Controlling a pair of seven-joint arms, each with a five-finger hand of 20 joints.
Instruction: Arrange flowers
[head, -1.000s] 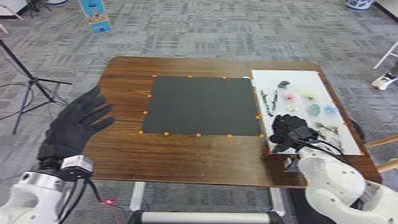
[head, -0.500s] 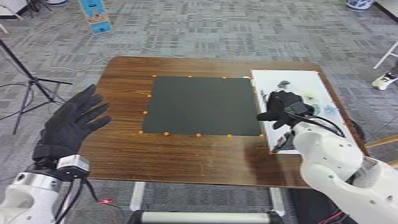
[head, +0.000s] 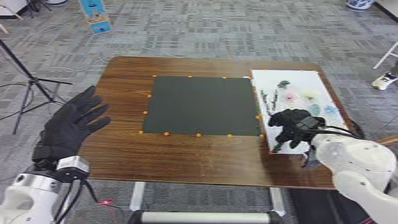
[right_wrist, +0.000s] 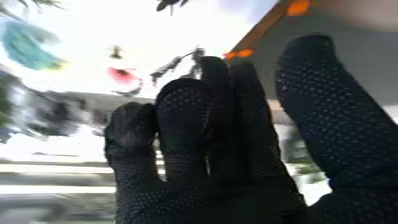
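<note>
Currently, the right robot hand (head: 292, 120) is over the near part of a white sheet (head: 305, 77), its fingers fairly straight and the thumb spread well apart. Just beyond it on the sheet are a teal flower (head: 314, 109), a blue flower (head: 330, 109) and dark twigs (head: 274, 99), then a pink flower (head: 290, 96) and a pale yellow flower (head: 309, 94). The sheet lies along the right edge of the table (head: 178, 157), beside a black square mat (head: 200, 106). At the table's left edge, the left robot hand (head: 66, 131) is open wide.
</note>
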